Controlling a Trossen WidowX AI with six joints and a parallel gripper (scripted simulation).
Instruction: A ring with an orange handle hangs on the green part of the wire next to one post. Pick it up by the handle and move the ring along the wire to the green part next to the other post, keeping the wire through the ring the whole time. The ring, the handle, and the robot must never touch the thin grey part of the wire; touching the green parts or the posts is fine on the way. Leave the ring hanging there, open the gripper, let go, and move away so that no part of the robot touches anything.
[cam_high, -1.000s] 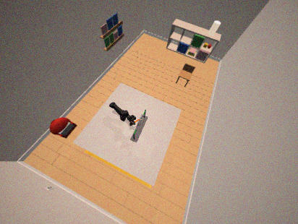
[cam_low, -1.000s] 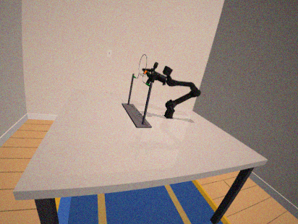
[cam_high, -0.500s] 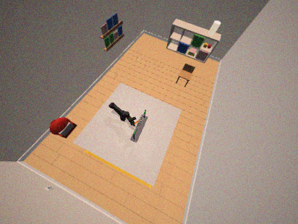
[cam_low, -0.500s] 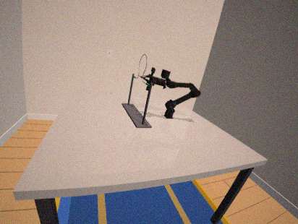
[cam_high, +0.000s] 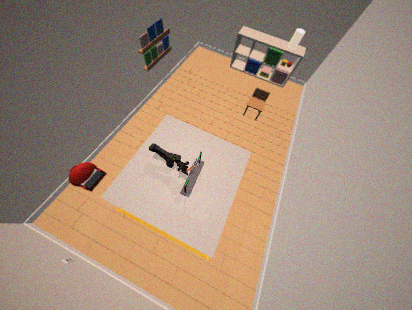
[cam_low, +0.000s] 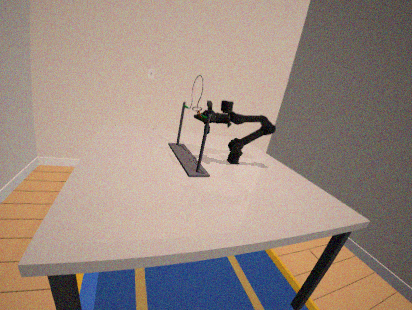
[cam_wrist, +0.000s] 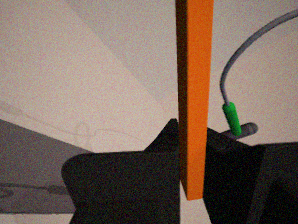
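Note:
In the wrist view the orange handle (cam_wrist: 195, 60) stands upright between my black fingers, and my gripper (cam_wrist: 178, 124) is shut on it. The ring itself is out of that view at the top. Just right of the handle are a green wire part (cam_wrist: 231, 119) and a grey post top (cam_wrist: 246, 131). The thin grey wire (cam_wrist: 235, 55) curves up from the green part, apart from the handle. In the exterior view my gripper (cam_low: 205, 116) is at the top of the near post (cam_low: 202, 147). The far post (cam_low: 180, 127) stands behind, and the wire loop (cam_low: 198, 86) rises above both.
The two posts stand on a dark base plate (cam_low: 188, 159) (cam_high: 192, 179) on the white table (cam_low: 150, 210). My arm (cam_low: 250, 124) (cam_high: 167, 155) reaches in from its base at the back right. A chair (cam_high: 257, 102), a shelf (cam_high: 267, 57) and a red object (cam_high: 82, 174) are far off on the floor.

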